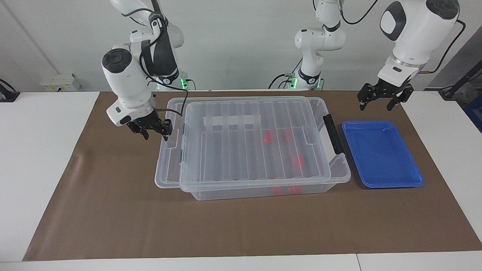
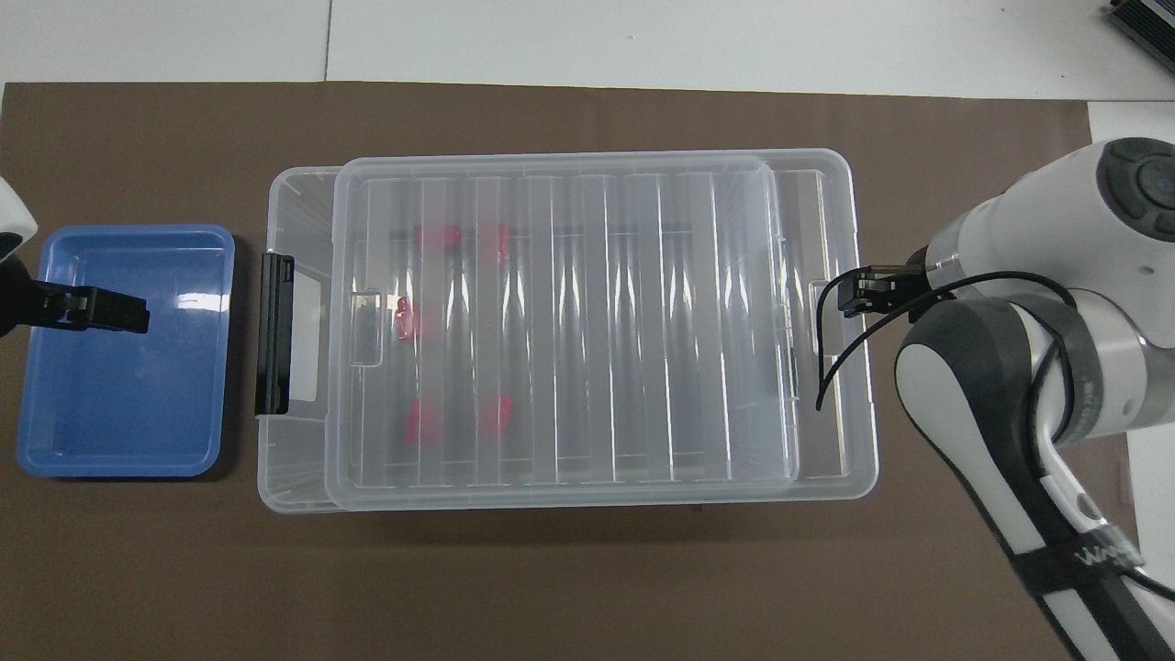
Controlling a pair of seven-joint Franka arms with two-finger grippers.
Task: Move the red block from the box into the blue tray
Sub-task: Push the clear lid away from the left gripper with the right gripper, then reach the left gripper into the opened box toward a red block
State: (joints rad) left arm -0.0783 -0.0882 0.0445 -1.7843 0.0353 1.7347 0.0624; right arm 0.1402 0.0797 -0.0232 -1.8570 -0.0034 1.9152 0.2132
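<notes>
The clear box [image 1: 165,180] stands mid-table with its ribbed lid [image 1: 233,158] lying on it, shifted a little toward the right arm's end. Red blocks [image 1: 267,137] show blurred through the lid, toward the left arm's end; in the overhead view they [image 2: 436,237] also show under the lid [image 2: 597,321] of the box [image 2: 294,477]. The blue tray [image 1: 376,158] [image 2: 119,404] lies empty beside the box's black latch handle [image 1: 333,133]. My left gripper [image 1: 376,106] [image 2: 92,308] is open, raised over the tray. My right gripper [image 1: 154,132] [image 2: 867,294] is partly closed at the lid's edge at the right arm's end.
A brown mat [image 1: 241,226] covers the white table [image 1: 37,169] under everything. A white tape strip [image 1: 231,120] sits on the box wall nearest the robots. A grey device [image 1: 60,82] stands off the mat by the back wall.
</notes>
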